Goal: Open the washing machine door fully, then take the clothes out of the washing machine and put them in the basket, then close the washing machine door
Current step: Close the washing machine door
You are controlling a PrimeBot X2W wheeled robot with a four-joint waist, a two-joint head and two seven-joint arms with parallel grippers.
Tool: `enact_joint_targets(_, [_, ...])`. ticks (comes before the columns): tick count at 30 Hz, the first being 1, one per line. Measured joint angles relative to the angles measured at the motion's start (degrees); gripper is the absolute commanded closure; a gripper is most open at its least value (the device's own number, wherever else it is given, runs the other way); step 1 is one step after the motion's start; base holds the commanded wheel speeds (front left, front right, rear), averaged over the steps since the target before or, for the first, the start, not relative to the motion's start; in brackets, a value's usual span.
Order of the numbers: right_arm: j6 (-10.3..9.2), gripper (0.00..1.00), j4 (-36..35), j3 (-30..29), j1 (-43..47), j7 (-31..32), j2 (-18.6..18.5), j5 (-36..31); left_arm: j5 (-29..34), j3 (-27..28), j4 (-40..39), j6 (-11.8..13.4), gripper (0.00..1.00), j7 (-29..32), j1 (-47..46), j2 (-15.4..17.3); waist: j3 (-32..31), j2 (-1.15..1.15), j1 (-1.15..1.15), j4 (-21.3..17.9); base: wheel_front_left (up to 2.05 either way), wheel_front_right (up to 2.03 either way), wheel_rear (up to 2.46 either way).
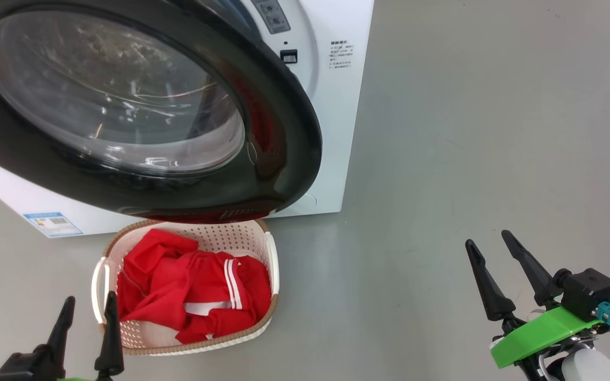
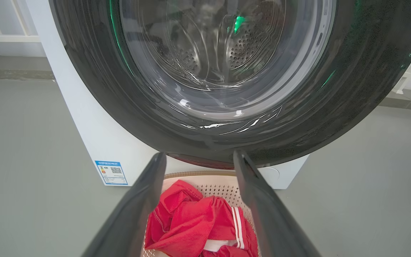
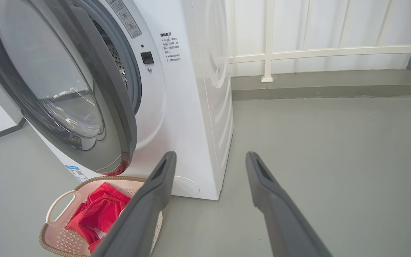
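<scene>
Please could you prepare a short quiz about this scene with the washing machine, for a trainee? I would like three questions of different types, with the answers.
1. True or false: the red clothes lie in the basket.
2. Choose one. The washing machine door is: A) shut tight; B) standing open; C) lying on the floor.
3. Short answer: what do the left gripper and the right gripper hold?

Key
1. True.
2. B.
3. Nothing. The fingers of both are spread apart and empty.
</scene>
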Motion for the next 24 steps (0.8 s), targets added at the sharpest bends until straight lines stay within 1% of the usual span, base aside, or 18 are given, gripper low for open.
enact_joint_targets(9, [0.0, 0.0, -0.4, 0.0, 0.0, 0.0, 0.1, 0.5, 0.6, -0.3, 0.1, 0.0, 0.0, 0.0, -0.1, -0.4, 0.3, 0.0, 0.0, 0.6, 0.0, 0.0, 0.0])
enact_joint_targets(10, [0.0, 0.31, -0.5, 0.1, 0.0, 0.0, 0.2, 0.6, 0.6, -0.6, 0.1, 0.0, 0.0, 0.0, -0.1, -0.4, 0.3, 0.0, 0.0, 0.8, 0.0, 0.0, 0.0])
enact_joint_targets(11, [0.0, 0.56, -0.7, 0.2, -0.1, 0.0, 0.1, 1.1, 0.6, -0.8, 0.1, 0.0, 0.0, 0.0, -0.1, -0.4, 0.4, 0.0, 0.0, 1.1, 0.0, 0.0, 0.0])
enact_joint_targets(12, [0.0, 0.95, -0.8, 0.5, -0.2, 0.0, 0.1, 1.4, 0.6, -1.0, 0.0, 0.0, 0.0, 0.0, -0.1, -0.5, 0.4, 0.0, 0.0, 1.4, 0.0, 0.0, 0.0])
enact_joint_targets(13, [0.0, 1.0, -0.8, 0.7, -0.3, 0.0, 0.1, 1.5, 0.7, -1.1, 0.0, 0.0, 0.0, 0.0, -0.1, -0.5, 0.5, 0.0, 0.0, 1.7, 0.0, 0.0, 0.0])
enact_joint_targets(18, [0.0, 1.0, -0.8, 3.0, -2.2, 0.0, 0.1, 1.9, 0.8, -1.9, -0.1, 0.0, 0.0, 0.0, -0.6, -1.0, 0.6, 0.0, 0.0, 3.4, 0.0, 0.0, 0.0])
enact_joint_targets(20, [0.0, 1.0, -0.6, 5.6, -5.3, 0.0, 0.1, 1.9, 0.8, -2.1, 0.0, 0.0, 0.0, 0.0, -0.6, -1.6, 0.7, 0.0, 0.0, 4.9, 0.0, 0.0, 0.0])
enact_joint_targets(24, [0.0, 1.0, 0.4, 9.6, -9.6, 0.0, 0.4, 2.2, 0.8, -2.6, -0.1, 0.0, 0.0, 0.0, -0.6, -1.7, 0.8, 0.0, 0.0, 7.2, 0.0, 0.0, 0.0])
